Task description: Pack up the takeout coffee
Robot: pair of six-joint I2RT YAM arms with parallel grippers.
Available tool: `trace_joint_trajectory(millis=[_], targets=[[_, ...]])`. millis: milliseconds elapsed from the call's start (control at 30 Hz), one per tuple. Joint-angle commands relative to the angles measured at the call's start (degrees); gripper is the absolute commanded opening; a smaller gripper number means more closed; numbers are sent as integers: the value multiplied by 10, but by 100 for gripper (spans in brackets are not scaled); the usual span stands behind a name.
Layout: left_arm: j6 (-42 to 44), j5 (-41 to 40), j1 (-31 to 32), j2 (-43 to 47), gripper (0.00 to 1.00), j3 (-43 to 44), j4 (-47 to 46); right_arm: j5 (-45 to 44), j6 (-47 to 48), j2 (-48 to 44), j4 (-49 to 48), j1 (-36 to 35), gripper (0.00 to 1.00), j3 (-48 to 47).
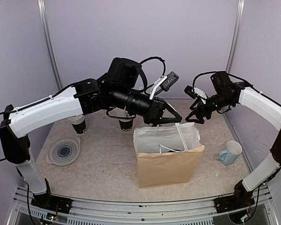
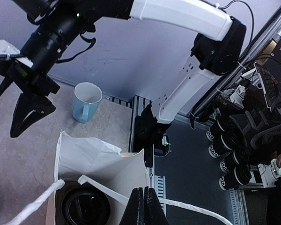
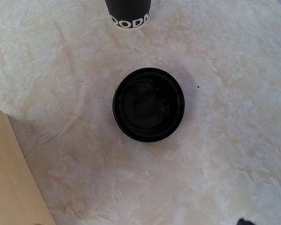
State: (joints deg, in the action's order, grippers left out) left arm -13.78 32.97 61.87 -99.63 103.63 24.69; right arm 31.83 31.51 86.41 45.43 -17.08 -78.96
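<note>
A brown paper bag with a white lining stands open at mid-table. In the left wrist view a black lid shows deep inside the bag; the cup under it is hidden. My left gripper is shut in front of the bag's white cord handle and sits at the bag's back rim in the top view. My right gripper is open and empty, just above the bag's back right corner. The left wrist view also shows it open. Another black lid rests on the table under the right wrist.
A black cup with a white band stands behind the bag, also in the top view. A stack of cups and a clear lid pile sit at the left. A pale blue mug lies right of the bag.
</note>
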Motion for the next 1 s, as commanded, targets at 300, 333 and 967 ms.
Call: trace_joint_trajectory(millis=[300, 333, 967], targets=[[88, -141, -22, 15, 48, 39, 144, -7, 13, -12, 30, 4, 90, -59], [93, -162, -32, 35, 50, 36, 151, -21, 8, -18, 21, 4, 91, -62], [46, -580, -275, 255, 99, -259, -92, -135, -239, -135, -219, 107, 99, -13]])
